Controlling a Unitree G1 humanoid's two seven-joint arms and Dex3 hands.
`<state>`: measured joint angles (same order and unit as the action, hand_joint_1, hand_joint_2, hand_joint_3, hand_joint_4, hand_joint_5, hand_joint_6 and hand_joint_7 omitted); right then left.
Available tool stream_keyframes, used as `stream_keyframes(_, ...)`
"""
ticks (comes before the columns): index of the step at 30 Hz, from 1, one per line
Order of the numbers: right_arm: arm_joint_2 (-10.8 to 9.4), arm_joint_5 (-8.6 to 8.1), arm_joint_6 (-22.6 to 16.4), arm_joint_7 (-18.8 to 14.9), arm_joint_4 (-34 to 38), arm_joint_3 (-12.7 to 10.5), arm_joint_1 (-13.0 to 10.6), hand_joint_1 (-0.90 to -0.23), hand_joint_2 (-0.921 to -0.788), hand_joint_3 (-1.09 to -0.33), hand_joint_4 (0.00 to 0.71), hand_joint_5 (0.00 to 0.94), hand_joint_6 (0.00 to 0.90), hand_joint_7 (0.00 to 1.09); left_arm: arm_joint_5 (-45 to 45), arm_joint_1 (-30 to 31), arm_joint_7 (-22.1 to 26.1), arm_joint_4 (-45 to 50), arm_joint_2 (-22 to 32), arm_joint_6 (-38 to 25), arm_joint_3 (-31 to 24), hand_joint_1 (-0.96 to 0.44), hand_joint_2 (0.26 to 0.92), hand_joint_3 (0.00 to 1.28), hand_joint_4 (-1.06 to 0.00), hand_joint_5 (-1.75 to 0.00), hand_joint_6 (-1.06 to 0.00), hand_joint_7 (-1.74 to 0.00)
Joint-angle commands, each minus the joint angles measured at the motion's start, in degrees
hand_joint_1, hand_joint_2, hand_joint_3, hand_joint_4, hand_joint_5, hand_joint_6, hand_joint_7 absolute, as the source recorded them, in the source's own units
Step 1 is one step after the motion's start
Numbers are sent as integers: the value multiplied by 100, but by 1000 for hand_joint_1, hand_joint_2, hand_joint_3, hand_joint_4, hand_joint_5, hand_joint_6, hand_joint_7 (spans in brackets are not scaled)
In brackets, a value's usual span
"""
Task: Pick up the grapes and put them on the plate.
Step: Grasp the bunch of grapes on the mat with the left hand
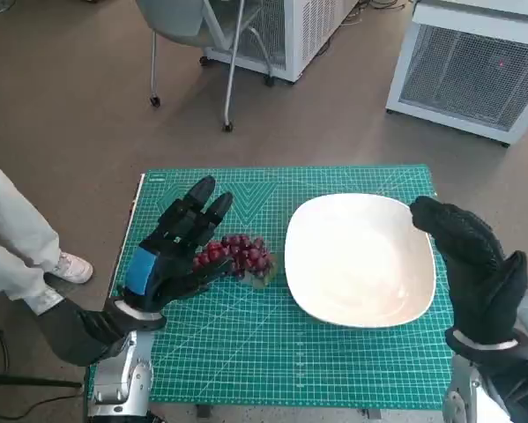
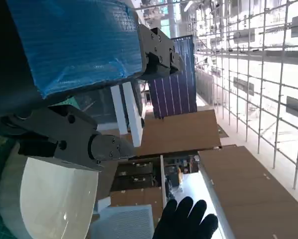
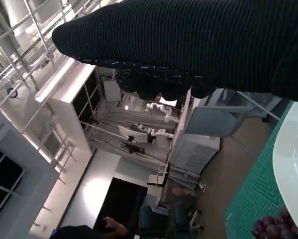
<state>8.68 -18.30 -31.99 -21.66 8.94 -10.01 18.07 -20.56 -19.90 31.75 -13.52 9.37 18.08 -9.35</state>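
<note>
On the green gridded cutting mat [image 1: 246, 352], a bunch of dark red glossy grapes [image 1: 237, 254] lies just left of the wide white smooth plate [image 1: 360, 260]. The black, blue-taped left hand [image 1: 177, 247] is spread open in the air well above the bunch, nothing gripped. The cluster is lumpy and soft, so the fingers should be closed gently beneath it. The right hand in a black knitted glove [image 1: 475, 269] is held empty high above the table, right of the plate, fingers loosely together.

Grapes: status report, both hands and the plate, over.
Left hand open, raised above grapes, no grip. Right hand open, raised high right of plate. Grapes on mat, left of plate. Path unobstructed.
</note>
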Motion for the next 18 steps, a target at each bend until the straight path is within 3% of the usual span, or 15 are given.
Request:
stream_keyframes(1, -14, -22, 11, -27, 67, 2, -63, -509, -921, -527, 486, 2, 173, 618, 206, -70, -39, -76, 99, 170, 42, -120, 921, 234, -299, -2, -289, -95)
stream_keyframes(4, -12, -22, 12, -26, 74, 1, -55, -508, -921, -527, 485, 1, 173, 618, 893, -147, -305, -198, 320, 481, 153, -119, 920, 201, -285, -2, -280, -92)
stream_keyframes(8, -5, -34, 5, -40, 92, -3, -53, -508, -921, -528, 485, 1, 172, 618, 2745, -250, -1052, -213, 1042, 832, 450, -138, 901, 89, -205, 0, -241, -62)
stream_keyframes(13, 2, -45, 6, -44, 129, -12, -45, -509, -921, -529, 485, 1, 171, 619, 4024, -394, -1241, 166, 1633, 112, 826, -179, 840, 21, -71, 0, -191, -26)
stream_keyframes(18, -13, -55, 30, -34, 117, -7, -55, -507, -921, -531, 484, 1, 169, 620, 4831, -598, -1223, 339, 1791, -624, 1188, -164, 759, 10, -12, 1, -137, -9)
